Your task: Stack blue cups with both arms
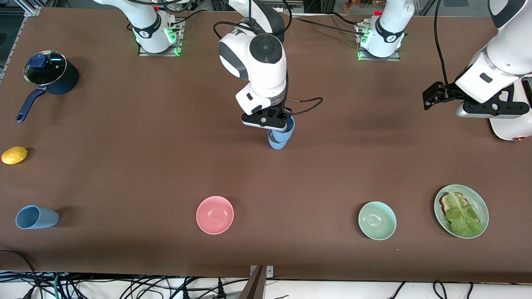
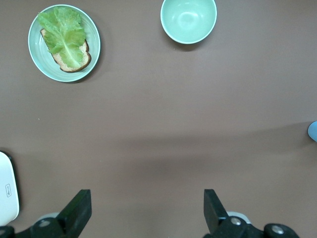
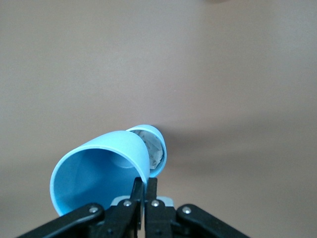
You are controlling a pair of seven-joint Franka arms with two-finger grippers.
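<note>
My right gripper (image 1: 286, 121) hangs over the middle of the table, shut on the rim of a bright sky-blue cup (image 1: 289, 127) that it holds tilted. In the right wrist view the fingers (image 3: 140, 191) pinch the cup's wall (image 3: 99, 171) at my gripper (image 3: 146, 182). A second blue cup (image 1: 276, 142) sits right under the held one, touching or overlapping it; it also shows in the right wrist view (image 3: 157, 148). I cannot tell whether they are nested. My left gripper (image 1: 429, 96) is open and empty, waiting high over the left arm's end of the table, also seen in the left wrist view (image 2: 147, 201).
A third sky-blue tumbler (image 1: 36, 217) stands upright near the front edge at the right arm's end. Along the front stand a pink bowl (image 1: 215, 214), a green bowl (image 1: 377, 220) and a green plate (image 1: 481, 204) with bread and lettuce. A lemon (image 1: 14, 155) and a dark lidded pot (image 1: 52, 74) are there too.
</note>
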